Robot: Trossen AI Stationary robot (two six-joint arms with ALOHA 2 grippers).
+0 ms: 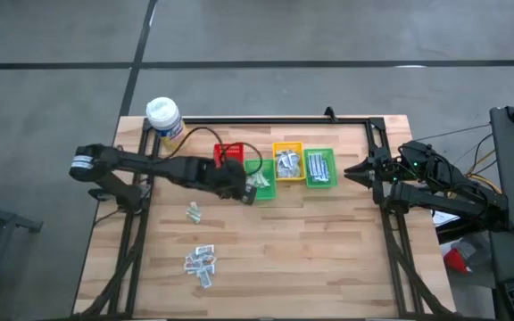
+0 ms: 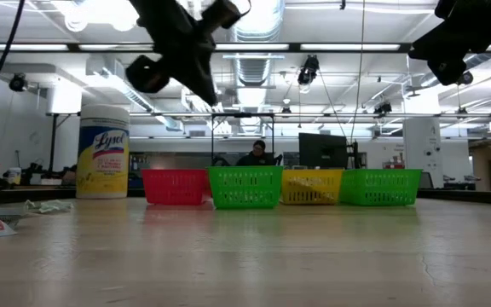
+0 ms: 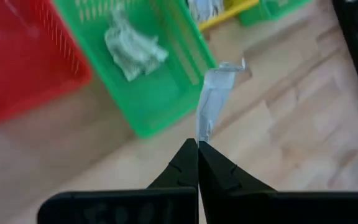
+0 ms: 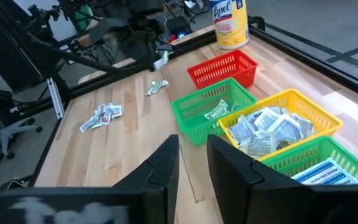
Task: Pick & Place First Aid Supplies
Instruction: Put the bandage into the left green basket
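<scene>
My left gripper (image 1: 244,191) hangs above the table at the near corner of the left green bin (image 1: 264,185), shut on a silvery-white packet (image 3: 213,99). That bin holds a crumpled pale packet (image 3: 132,46). The yellow bin (image 1: 288,160) holds several silvery packets, and the right green bin (image 1: 320,168) holds blue-striped strips. One loose packet (image 1: 194,212) and a small pile (image 1: 201,261) lie flat on the table. My right gripper (image 4: 191,155) stands open at the table's right edge, holding nothing. My left gripper pinches the packet's near end (image 3: 201,134) between its two fingertips (image 3: 185,158). The fingers slant down from the table's left. The packet sticks out beyond the fingertips, lifted clear of the table, its far end (image 3: 229,65) bent over beside the green bin's wall.
A red bin (image 1: 230,153) stands left of the green one. A yellow wipes bottle with a white cap (image 1: 163,118) stands at the far left corner. A dark frame (image 1: 377,134) runs around the table's edges. Bare wood (image 1: 319,241) lies toward the near right.
</scene>
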